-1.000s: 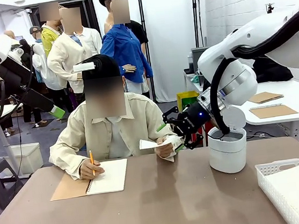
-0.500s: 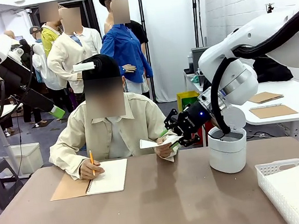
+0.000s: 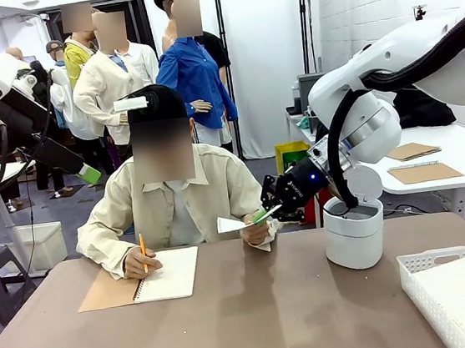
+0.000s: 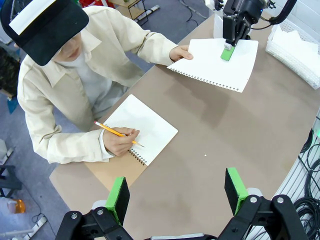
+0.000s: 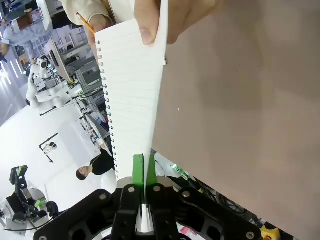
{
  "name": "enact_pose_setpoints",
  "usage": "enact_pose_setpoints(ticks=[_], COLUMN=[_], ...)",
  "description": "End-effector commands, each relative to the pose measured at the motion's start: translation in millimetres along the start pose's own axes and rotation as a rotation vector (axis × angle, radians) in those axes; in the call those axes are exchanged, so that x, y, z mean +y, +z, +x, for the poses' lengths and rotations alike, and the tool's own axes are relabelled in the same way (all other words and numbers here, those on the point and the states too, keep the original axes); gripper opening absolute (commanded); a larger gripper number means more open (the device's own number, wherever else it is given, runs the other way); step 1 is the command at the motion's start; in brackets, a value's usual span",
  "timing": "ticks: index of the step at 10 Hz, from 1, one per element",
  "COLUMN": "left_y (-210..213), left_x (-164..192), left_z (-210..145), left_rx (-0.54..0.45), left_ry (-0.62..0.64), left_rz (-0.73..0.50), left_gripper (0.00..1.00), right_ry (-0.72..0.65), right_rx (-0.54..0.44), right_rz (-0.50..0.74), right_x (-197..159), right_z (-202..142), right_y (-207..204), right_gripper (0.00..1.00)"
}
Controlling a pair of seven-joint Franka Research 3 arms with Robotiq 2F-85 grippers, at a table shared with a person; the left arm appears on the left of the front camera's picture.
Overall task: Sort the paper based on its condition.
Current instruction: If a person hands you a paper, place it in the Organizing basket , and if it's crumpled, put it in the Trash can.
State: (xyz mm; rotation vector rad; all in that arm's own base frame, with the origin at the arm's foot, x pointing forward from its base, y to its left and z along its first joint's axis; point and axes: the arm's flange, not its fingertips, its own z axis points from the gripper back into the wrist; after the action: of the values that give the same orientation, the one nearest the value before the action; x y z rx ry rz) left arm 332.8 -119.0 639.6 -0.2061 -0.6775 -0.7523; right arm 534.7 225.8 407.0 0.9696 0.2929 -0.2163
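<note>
Paper (image 4: 215, 62), a flat lined sheet with torn spiral holes along one edge, hangs above the far side of the brown table (image 3: 257, 314), between the person's hand (image 4: 181, 52) at one corner and the right gripper (image 5: 144, 167), whose green pads are clamped together on the opposite edge. The person's other hand (image 4: 120, 141) holds a pencil (image 4: 116, 133) over an open notebook (image 4: 142, 129). The left gripper (image 4: 176, 189) hovers high over the table, jaws spread wide and empty. A white lattice tray (image 3: 461, 295) sits at the table's right.
</note>
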Motion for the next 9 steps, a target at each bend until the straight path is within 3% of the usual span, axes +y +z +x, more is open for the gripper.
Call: enact_pose_setpoints(ticks=[1, 6, 9], left_y=[0, 0, 0], left_x=[1, 1, 1], left_z=[-1, -1, -1], left_rx=[-0.003, -0.003, -0.003], left_ry=[0.005, 0.005, 0.005], left_rz=[-0.007, -0.007, -0.007], left_gripper=[1.00, 1.00, 1.00], right_ry=[-0.023, -0.016, 0.059], right_rx=[0.012, 0.031, 0.009], right_rz=[0.013, 0.013, -0.039], right_x=[4, 5, 31], right_z=[2, -2, -28], right_y=[-2, -1, 16], right_gripper=[0.00, 0.00, 0.00])
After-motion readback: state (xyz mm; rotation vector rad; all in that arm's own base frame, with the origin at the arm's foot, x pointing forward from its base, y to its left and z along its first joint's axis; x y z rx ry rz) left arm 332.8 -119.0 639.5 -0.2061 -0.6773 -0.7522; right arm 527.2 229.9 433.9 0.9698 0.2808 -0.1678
